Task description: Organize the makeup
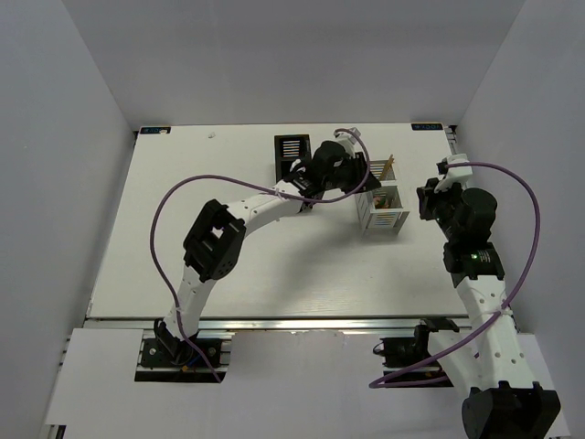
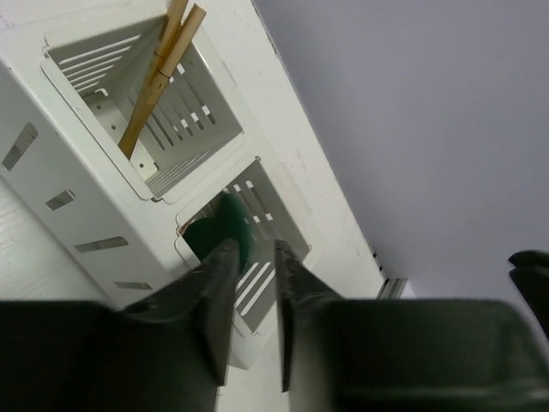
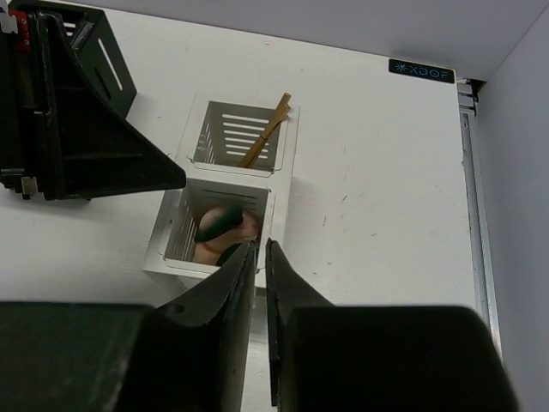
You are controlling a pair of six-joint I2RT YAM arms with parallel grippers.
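The white slotted organizer [image 1: 384, 219] stands right of centre. Its far compartment holds two tan sticks [image 2: 159, 69], which also show in the right wrist view [image 3: 264, 130]. Its near compartment holds a peach puff [image 3: 250, 227] and a dark green disc [image 3: 219, 223]; the disc also shows in the left wrist view [image 2: 214, 230]. My left gripper [image 2: 254, 249] hangs just over that compartment, slightly open and empty. My right gripper [image 3: 259, 247] is shut and empty to the right of the organizer, clear of it. Pencil tubes and the white bottle are out of view.
The black slotted organizer [image 1: 292, 146] stands at the back, left of the white one, and shows at the top left of the right wrist view [image 3: 107, 51]. The left arm's wrist [image 1: 329, 169] leans over the white box. The table's right edge [image 3: 467, 197] is close.
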